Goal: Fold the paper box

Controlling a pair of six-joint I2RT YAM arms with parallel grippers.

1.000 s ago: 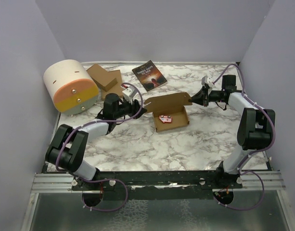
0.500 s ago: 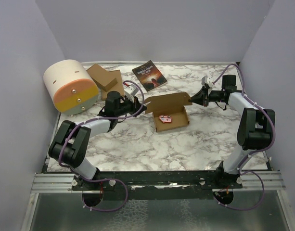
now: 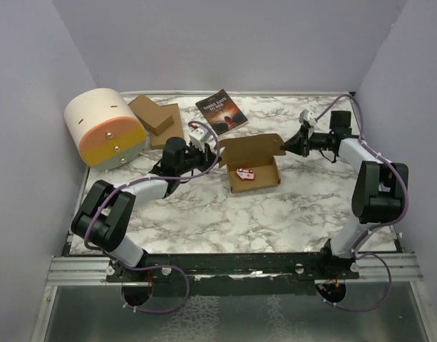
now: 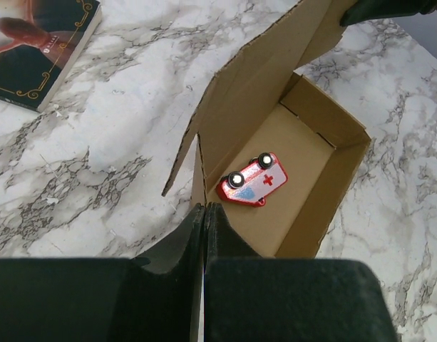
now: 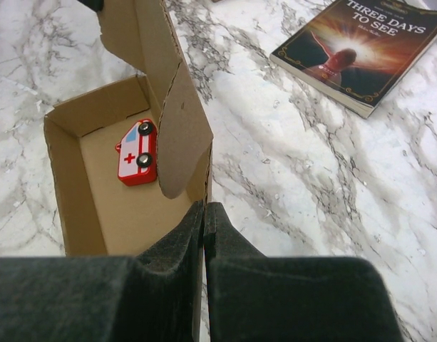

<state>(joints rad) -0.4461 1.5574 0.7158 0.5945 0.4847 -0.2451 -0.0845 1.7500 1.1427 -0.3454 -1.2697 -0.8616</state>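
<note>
The paper box (image 3: 259, 179) is a brown cardboard carton standing open mid-table, its lid (image 3: 248, 148) raised along the far side. A small red and white toy ambulance (image 4: 253, 181) lies on its side inside. My left gripper (image 3: 217, 158) is at the box's left end, and in the left wrist view it (image 4: 204, 208) is shut on the edge of the lid's left side flap. From the right, my right gripper (image 3: 284, 147) reaches in; the right wrist view shows it (image 5: 204, 206) shut on the lid's right edge beside its rounded tab (image 5: 177, 153).
A dark-covered book (image 3: 222, 110) lies behind the box. A stack of flat brown cardboard pieces (image 3: 155, 117) sits at the back left beside a cream and orange drum-shaped container (image 3: 106, 128). Grey walls enclose the marble table (image 3: 204, 214) on three sides.
My left gripper has moved right and away to the box's left end and closed on the lid's left side flap. The right gripper has stayed shut at the right end.
</note>
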